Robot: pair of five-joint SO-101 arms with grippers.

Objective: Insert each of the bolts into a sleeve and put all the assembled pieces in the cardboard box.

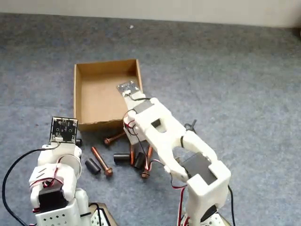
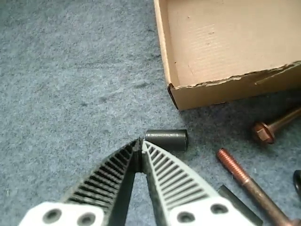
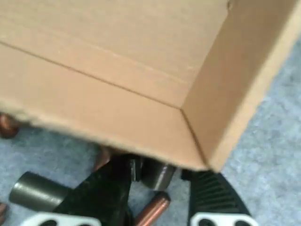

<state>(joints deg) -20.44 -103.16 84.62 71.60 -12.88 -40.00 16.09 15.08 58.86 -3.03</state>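
The box (image 1: 103,94) holds 0 pieces; bolts (image 1: 101,161) and sleeves (image 1: 92,165) lie loose just in front of it. The left gripper (image 2: 140,142) is pinched together, empty, beside 1 sleeve; the right gripper (image 3: 159,168) gapes over parts near the box's corner.

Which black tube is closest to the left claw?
The sleeve lying right at the left gripper's tips, beside the box corner. The other sleeves lie farther off, among the bolts.

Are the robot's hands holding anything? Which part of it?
The left hand is shut and holds nothing. A sleeve and a bolt sit right at the right hand, but I cannot tell if it grips them.
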